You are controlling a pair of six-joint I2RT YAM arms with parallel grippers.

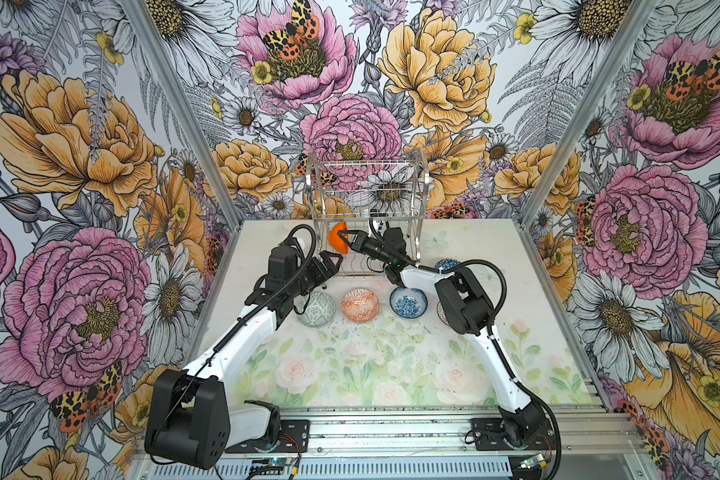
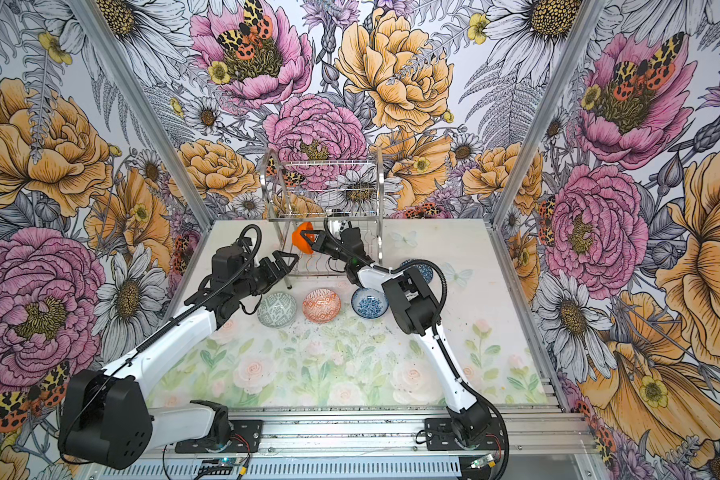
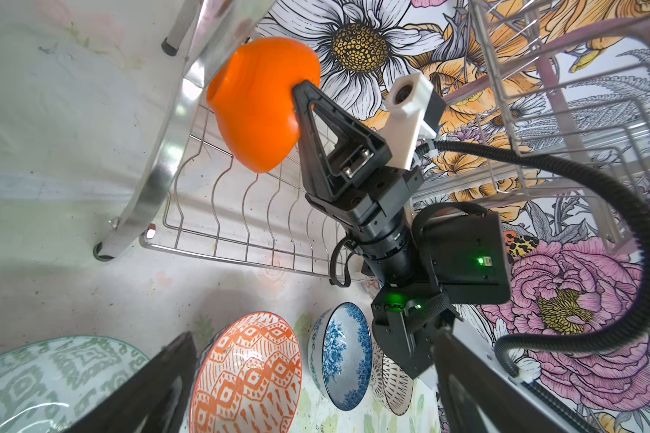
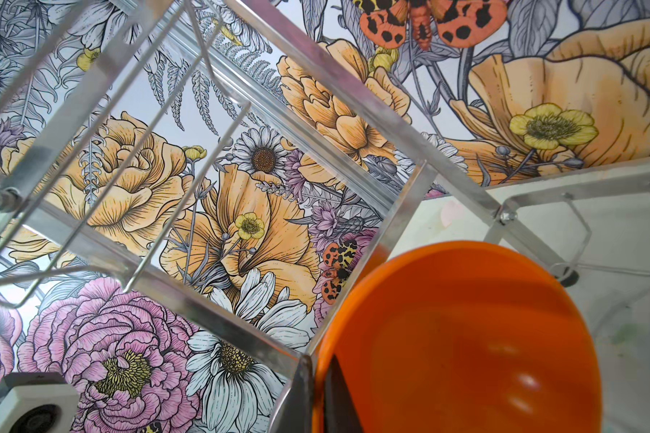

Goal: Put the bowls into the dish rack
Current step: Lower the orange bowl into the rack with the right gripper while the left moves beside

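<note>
**Orange bowl pinched at the rack's lower shelf**

From where I stand, the right gripper (image 1: 341, 235) is pressed together on the rim of a small, round, glossy orange bowl (image 1: 334, 243), one finger inside and one outside. The bowl is tipped up on edge with its hollow facing the right arm's wrist. It sits at the left end of the two-tier silver wire dish rack (image 1: 423, 195), beneath the upper basket and over the wavy wires of the lower shelf, just beside the left arched band. I cannot tell whether it touches those wires.

The left gripper (image 1: 332, 270) has its jaws spread wide and holds nothing. It hangs near the rack's front left leg.

On the pale flower-printed table (image 1: 371, 374), in front of the rack, three small ceramic bowls stand upright in a row: a grey-green patterned bowl (image 1: 316, 309), an orange-and-white bowl (image 1: 360, 305) and a blue-and-white bowl (image 1: 408, 302). A black-and-white bowl (image 3: 391, 378) stands just past the blue one, mostly hidden under the right arm in both top views. A dark blue patterned bowl (image 1: 447, 264) sits near the rack's right front leg, partly behind that arm
</note>
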